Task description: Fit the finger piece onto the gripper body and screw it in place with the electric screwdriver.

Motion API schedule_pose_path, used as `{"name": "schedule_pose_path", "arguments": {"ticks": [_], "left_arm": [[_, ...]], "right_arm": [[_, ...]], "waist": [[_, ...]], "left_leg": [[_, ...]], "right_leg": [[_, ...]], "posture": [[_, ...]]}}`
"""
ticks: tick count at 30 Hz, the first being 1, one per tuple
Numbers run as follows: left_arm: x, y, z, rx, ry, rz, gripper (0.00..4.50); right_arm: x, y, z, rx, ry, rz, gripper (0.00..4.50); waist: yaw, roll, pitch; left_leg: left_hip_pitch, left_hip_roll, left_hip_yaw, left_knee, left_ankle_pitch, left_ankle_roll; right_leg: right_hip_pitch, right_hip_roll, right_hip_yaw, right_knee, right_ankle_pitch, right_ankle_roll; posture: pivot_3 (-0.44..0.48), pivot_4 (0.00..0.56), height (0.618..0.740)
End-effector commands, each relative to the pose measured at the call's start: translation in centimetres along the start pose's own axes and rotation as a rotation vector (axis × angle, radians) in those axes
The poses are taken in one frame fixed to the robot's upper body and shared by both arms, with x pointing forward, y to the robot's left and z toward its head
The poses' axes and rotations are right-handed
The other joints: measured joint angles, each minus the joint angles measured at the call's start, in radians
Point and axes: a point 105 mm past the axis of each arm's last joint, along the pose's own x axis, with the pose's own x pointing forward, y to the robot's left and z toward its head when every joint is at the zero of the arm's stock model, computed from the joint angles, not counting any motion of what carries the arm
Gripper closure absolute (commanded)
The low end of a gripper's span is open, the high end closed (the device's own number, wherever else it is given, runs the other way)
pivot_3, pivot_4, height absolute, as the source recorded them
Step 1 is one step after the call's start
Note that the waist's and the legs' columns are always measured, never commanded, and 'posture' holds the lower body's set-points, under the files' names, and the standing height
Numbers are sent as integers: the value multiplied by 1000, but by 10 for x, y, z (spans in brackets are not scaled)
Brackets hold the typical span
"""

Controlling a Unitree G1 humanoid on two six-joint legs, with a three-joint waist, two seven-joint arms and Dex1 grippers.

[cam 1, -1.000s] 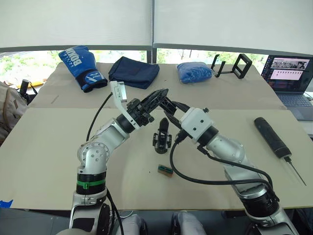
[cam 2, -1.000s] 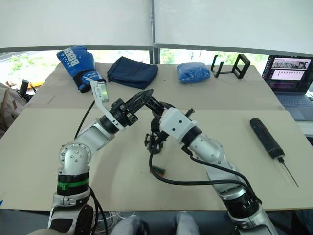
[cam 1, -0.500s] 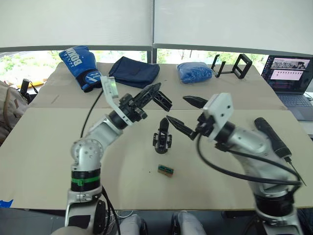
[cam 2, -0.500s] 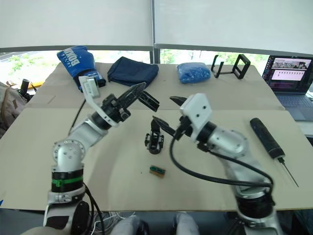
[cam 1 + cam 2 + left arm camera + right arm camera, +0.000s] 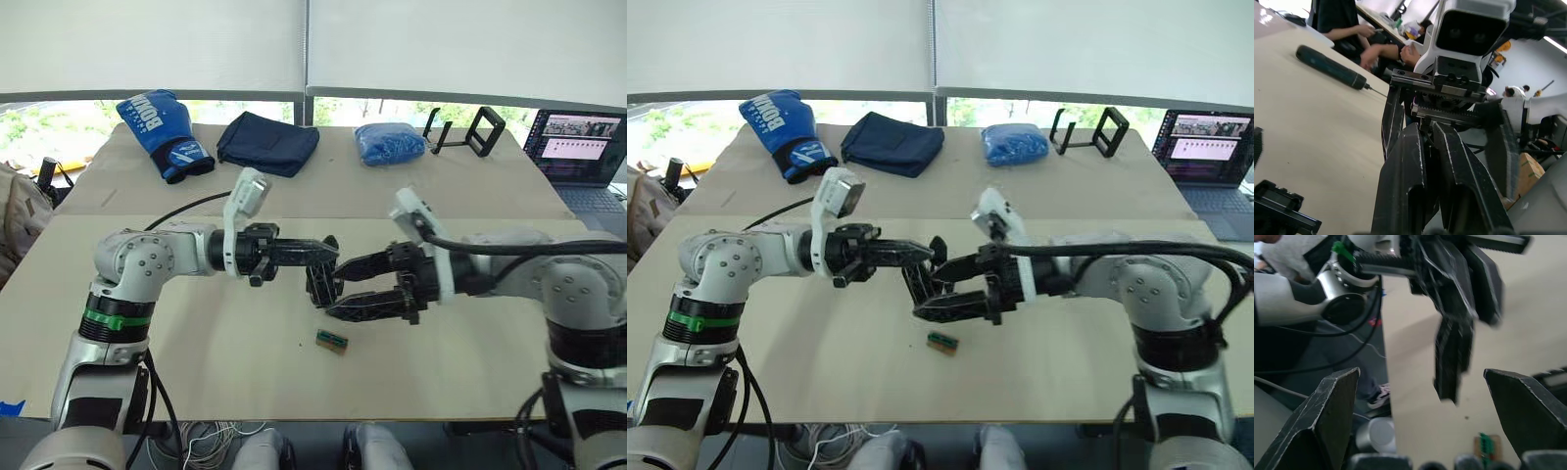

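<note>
Black on black where the two arms meet over the beige cardboard-covered table (image 5: 147, 352), and that crowding is what makes the moment hard to read. The left gripper (image 5: 328, 257), two long black fingers pressed nearly together, appears to pinch a small dark wedge between its tips — probably the small black tapered plastic finger piece (image 5: 1452, 357), which the right wrist view shows hanging from those fingers above the table. The right gripper (image 5: 338, 289) faces it with its fingers spread wide and the wedge between them, one finger above and one below the spot where the two grippers meet.

Judging by this, the step in hand is passing the finger piece from the left gripper to the right; the small black gripper body (image 5: 321, 284) with its round base sits just behind the meeting fingertips and is largely covered by them. The move after that would call for lining the wedge up with its seat while the free gripper steadies the body — fine work with little room.

Off near the table's right edge, well apart, lies the long matte-black cylindrical electric screwdriver (image 5: 1330, 67), untouched. A small green-and-brown rectangular block (image 5: 332, 340) lies nearer the robot. Whether the wedge already touches the body cannot be told, and no screw can be made out.
</note>
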Motion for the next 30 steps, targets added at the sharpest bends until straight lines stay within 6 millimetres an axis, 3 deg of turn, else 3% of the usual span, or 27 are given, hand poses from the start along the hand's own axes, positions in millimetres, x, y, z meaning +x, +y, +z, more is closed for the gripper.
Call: {"name": "schedule_pose_path", "arguments": {"ticks": [1,6,18,21,30], "left_arm": [[6,-11,4,61,31,-40,4500],[5,-12,3,57,35,-43,4500],[6,-15,-8,53,73,-49,4500],[6,-15,-9,53,72,-46,4500],[6,-13,-10,65,67,-36,4500]], "right_arm": [[5,8,4,23,15,38,11],[8,10,-5,58,62,32,11],[11,6,-4,59,47,0,11],[11,4,-2,59,42,-12,784],[10,5,-6,57,57,-14,3910]], "waist": [[-1,0,0],[3,0,0],[-1,0,0],[-1,0,0],[-1,0,0]], "left_leg": [[0,0,0,0,0,0],[-1,0,0,1,0,0],[-1,0,0,1,0,0],[-1,0,0,1,0,0],[-1,0,0,1,0,0]], "right_leg": [[0,0,0,0,0,0],[0,-1,-1,0,0,0],[-1,0,0,0,0,0],[-1,0,0,0,0,0],[-1,0,0,0,0,0]], "posture": [[0,150,740],[0,150,740],[0,150,740],[0,150,740],[0,150,740]]}}
